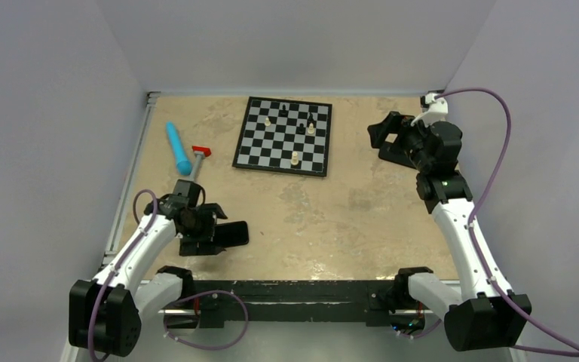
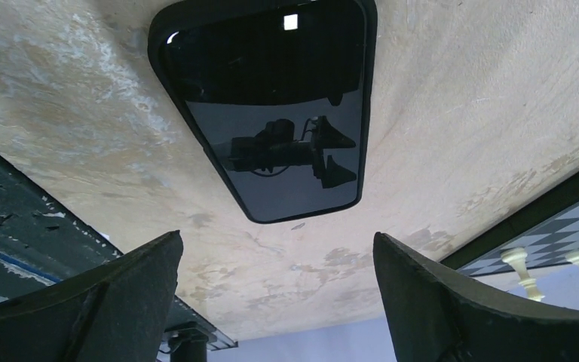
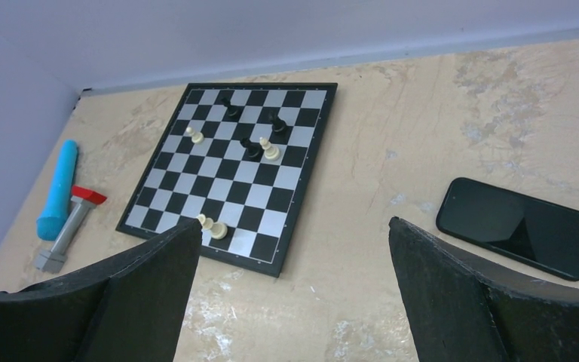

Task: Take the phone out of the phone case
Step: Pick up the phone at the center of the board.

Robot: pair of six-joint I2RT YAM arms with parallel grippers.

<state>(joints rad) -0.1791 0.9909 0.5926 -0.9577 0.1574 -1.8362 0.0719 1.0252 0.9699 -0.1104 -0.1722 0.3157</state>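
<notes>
over the surface (image 1: 347, 211) by the phone (image 2: 271, 113) in its phone case (image 2: 157, 45), hovering with left gripper (image 2: 277, 249) spread wide, ready to straddle it.

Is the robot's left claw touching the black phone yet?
Apart. The left wrist view shows bare table between the phone and the open left gripper.

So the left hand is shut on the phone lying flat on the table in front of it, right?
No: the left hand is open and clear of the phone, which does lie flat on the table in front of it. The left wrist view shows this.
</notes>
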